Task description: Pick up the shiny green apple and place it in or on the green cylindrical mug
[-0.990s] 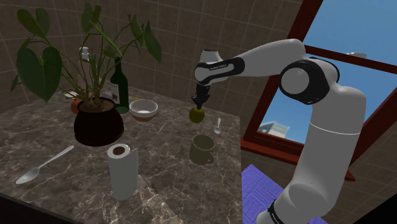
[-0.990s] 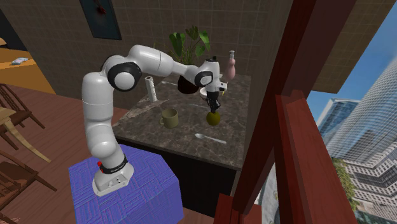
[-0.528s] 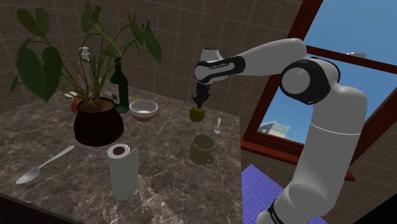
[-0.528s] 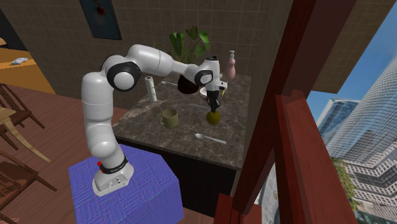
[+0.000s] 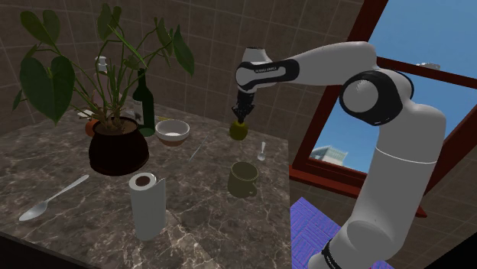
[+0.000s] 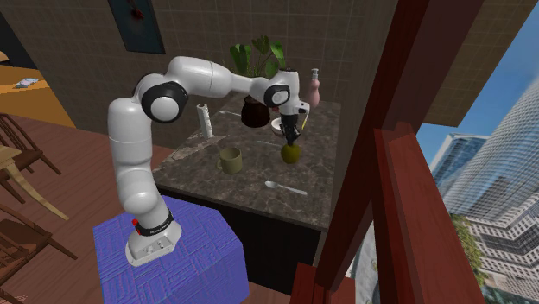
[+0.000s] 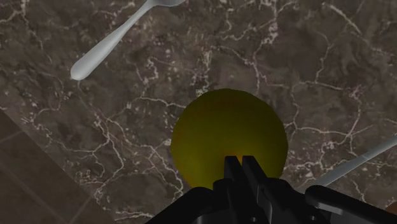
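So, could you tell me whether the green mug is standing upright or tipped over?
Upright: the green mug stands on its base on the marble counter, with its open mouth facing up.

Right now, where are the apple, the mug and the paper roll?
apple (image 5: 238, 131): shoulder view, its round side.
mug (image 5: 241, 182): shoulder view, its outer wall.
paper roll (image 5: 147, 210): shoulder view, its side.

Ext cams share counter (image 5: 206, 208), wrist overhead

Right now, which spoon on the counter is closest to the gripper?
The small spoon near the mug, close to the gripper holding the apple. The large spoon lies far off at the shoulder view's lower left.
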Tool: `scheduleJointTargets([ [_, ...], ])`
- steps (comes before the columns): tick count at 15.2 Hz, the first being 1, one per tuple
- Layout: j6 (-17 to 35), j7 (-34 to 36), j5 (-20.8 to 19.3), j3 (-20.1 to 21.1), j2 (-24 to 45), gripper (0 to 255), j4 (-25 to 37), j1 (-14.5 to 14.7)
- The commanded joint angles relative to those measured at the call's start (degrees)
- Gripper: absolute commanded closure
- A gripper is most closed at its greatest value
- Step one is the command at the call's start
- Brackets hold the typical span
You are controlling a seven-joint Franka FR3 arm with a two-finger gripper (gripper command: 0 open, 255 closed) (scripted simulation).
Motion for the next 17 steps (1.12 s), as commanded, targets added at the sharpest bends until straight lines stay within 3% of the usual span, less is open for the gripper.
scheduleJointTargets([
  [1, -1.4, -0.1, 0.0, 0.0, -0.4, 255, 1.0, 0.0],
  [17, -13.4, -0.8, 0.2, 0.0, -1.4, 255, 12.0, 0.0],
])
